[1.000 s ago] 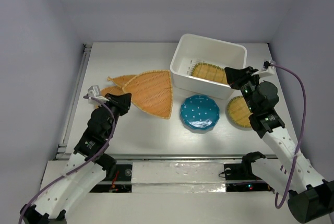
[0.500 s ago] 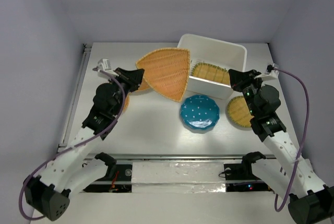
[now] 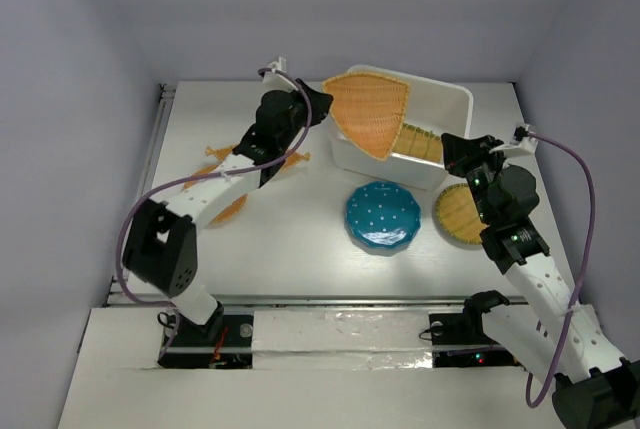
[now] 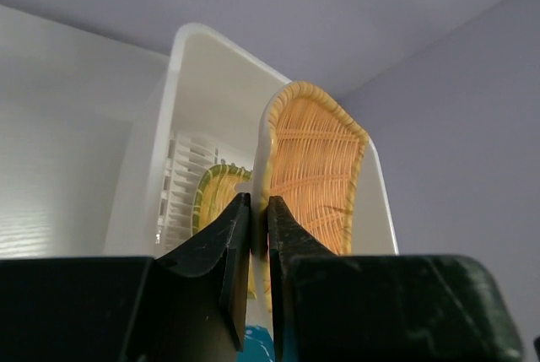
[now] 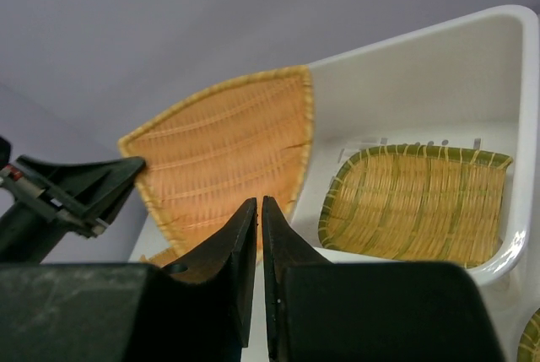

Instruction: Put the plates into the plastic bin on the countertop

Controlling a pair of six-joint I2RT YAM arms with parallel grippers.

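My left gripper (image 3: 320, 109) is shut on the edge of a fan-shaped wicker plate (image 3: 370, 114) and holds it tilted above the left end of the white plastic bin (image 3: 458, 97). In the left wrist view the jaws (image 4: 257, 203) pinch the plate's rim (image 4: 316, 168) over the bin (image 4: 181, 67). A green-rimmed wicker plate (image 3: 420, 144) lies inside the bin. A teal dotted plate (image 3: 384, 216) and a round wicker plate (image 3: 458, 214) lie on the countertop in front of the bin. My right gripper (image 3: 457, 151) is shut and empty beside the bin's near right wall.
Leaf-shaped wicker plates (image 3: 228, 164) lie on the left of the countertop, partly under my left arm. A metal rail (image 3: 150, 179) runs along the left edge. In the right wrist view the fan plate (image 5: 228, 159) hangs left of the green-rimmed plate (image 5: 413, 202).
My left gripper has lifted the fan-shaped plate off the table and carried it right and away, to above the bin. My right arm has hardly moved.
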